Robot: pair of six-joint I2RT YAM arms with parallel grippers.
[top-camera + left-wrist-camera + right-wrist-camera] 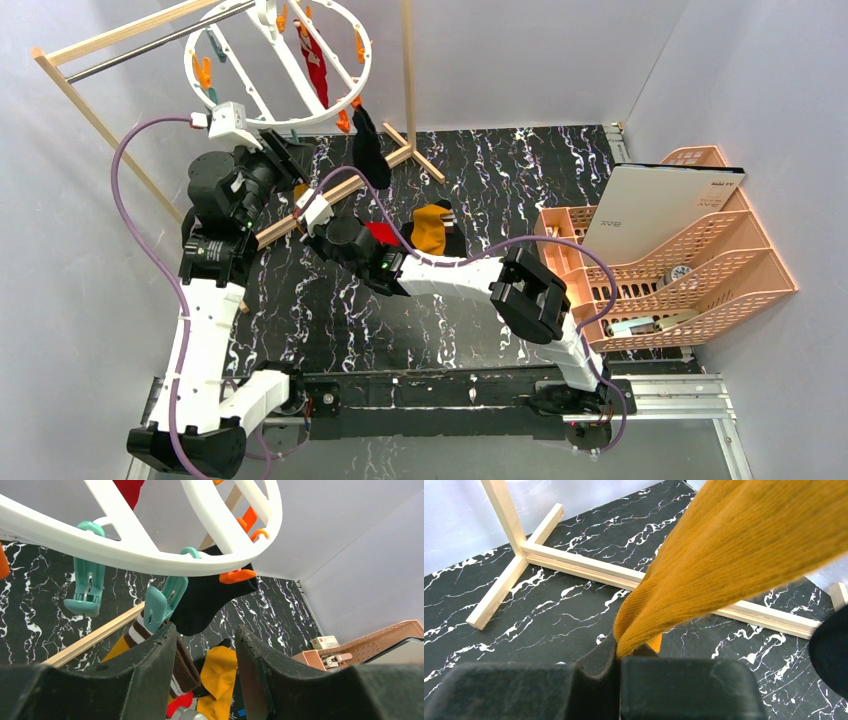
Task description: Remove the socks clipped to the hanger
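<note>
Closest of all, the right gripper (618, 652) is pressing its two black padded fingers fully together on a fold of the mustard sock (734, 555). The sock is running taut up and away from it, above the black marbled table (549, 615) and the pale foot of the wooden rack (574, 565).

The sock's ribbed knit is looking soft, light and stretchy. I judge it is giving before its clip lets go, so a hold close under the cuff should be serving better than one far down the foot.

Up at the hanger (125, 550), a smooth, stiff white plastic ring, a teal clip (162, 602) is biting the sock's brown-and-white striped cuff (142, 632). The left gripper (205, 645) is hanging just below it with its fingers roughly half apart and nothing pinched between them. The cuff is lying just beside one finger; whether it is touching, I cannot tell.

Beside it a black sock (210, 600) is dangling limp from an orange clip (237, 575). A red sock (315, 60) is hanging inside the ring. Two loose socks (430, 228), one mustard and one red, are lying crumpled on the table.

The ring probably swings under a hard tug, so a steadying touch near the clip looks wise.
</note>
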